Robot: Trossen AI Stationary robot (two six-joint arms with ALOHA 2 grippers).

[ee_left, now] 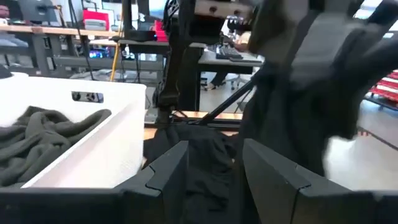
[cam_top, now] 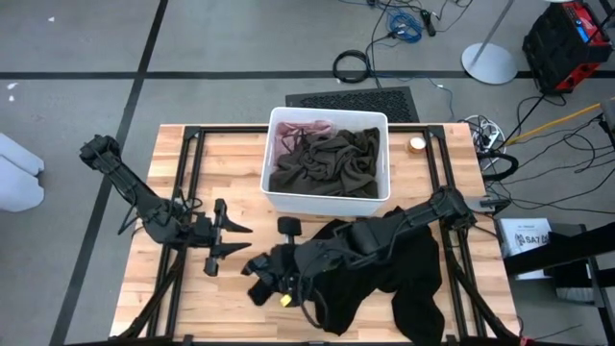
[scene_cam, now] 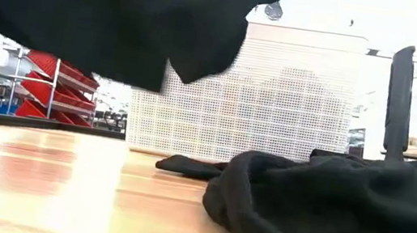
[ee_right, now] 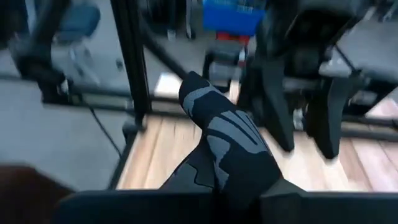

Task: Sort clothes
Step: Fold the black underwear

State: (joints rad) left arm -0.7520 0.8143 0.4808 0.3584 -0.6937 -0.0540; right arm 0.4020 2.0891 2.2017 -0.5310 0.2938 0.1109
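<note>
My right gripper (cam_top: 261, 273) reaches across the table's near middle and is shut on a black garment with grey printed panels (ee_right: 229, 144). A large black garment (cam_top: 389, 274) lies heaped on the table under and right of that arm; the low view (scene_cam: 341, 217) shows it too. The white bin (cam_top: 279, 197) at the far middle holds an olive-green garment (cam_top: 332, 163) and a pink one (cam_top: 293, 135). My left gripper (cam_top: 238, 237) is open and empty, high over the table left of the right gripper. Other garments are not in view. My right gripper pinches the black, grey-printed garment between its two fingers at one end (ee_right: 231, 182). The free part sticks out ahead of the fingers, toward the table's left. Dark cloth (scene_cam: 125, 15) hangs clear above the tabletop in the low view. Layers cannot be told.
Black frame rails (cam_top: 183, 192) cross the wooden table (cam_top: 163, 288) on both sides. A small round object (cam_top: 416, 144) lies right of the bin. Bare wood shows at the near left. Cables and a red-black case lie on the floor beyond the table.
</note>
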